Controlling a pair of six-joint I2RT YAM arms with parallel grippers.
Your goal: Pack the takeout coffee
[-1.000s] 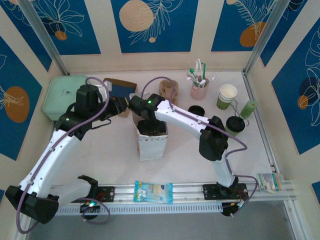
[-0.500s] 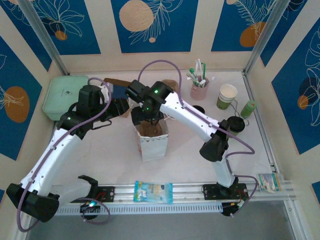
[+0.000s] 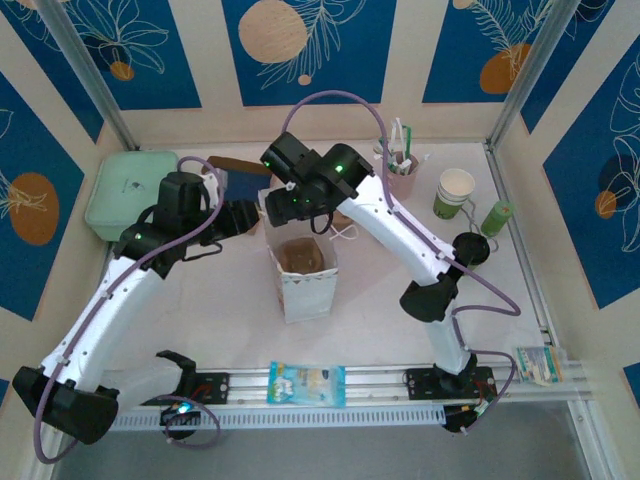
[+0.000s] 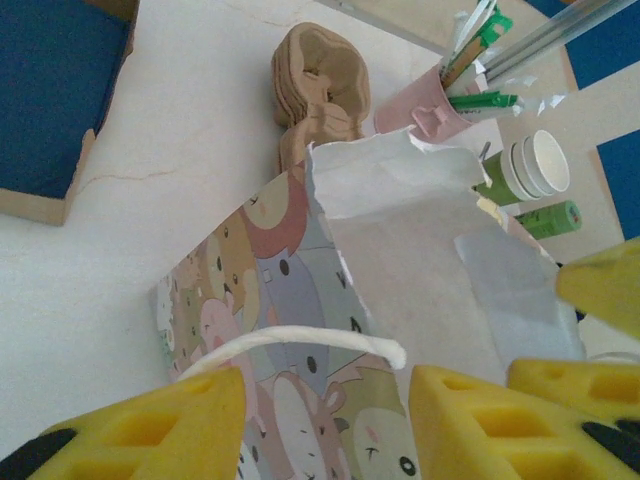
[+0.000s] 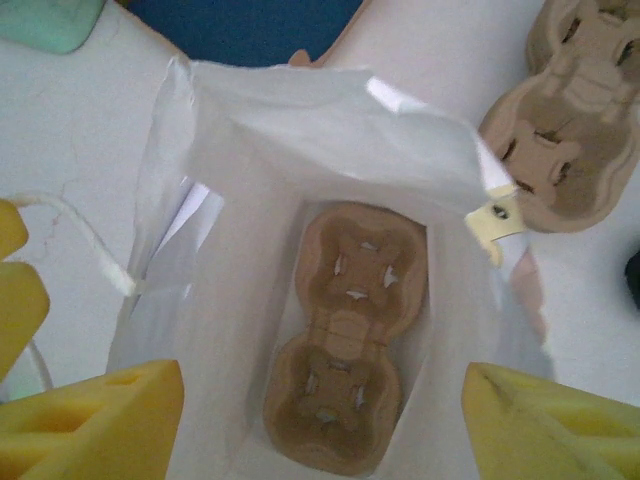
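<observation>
Bag [image 3: 303, 278] may slump shut, unheld: left gripper [image 4: 320, 425] half-open at its ten o'clock, right gripper [image 5: 320, 425] wide open overhead, both empty, coffee cup [image 3: 472, 246] at three o'clock.

you're looking at a robot test cell dressed up like a café counter; aluminium posts [image 3: 85, 75] frame printed blue wall panels [image 3: 330, 70]; a slotted metal rail [image 3: 380, 385] edges the white table [image 3: 220, 300]
</observation>
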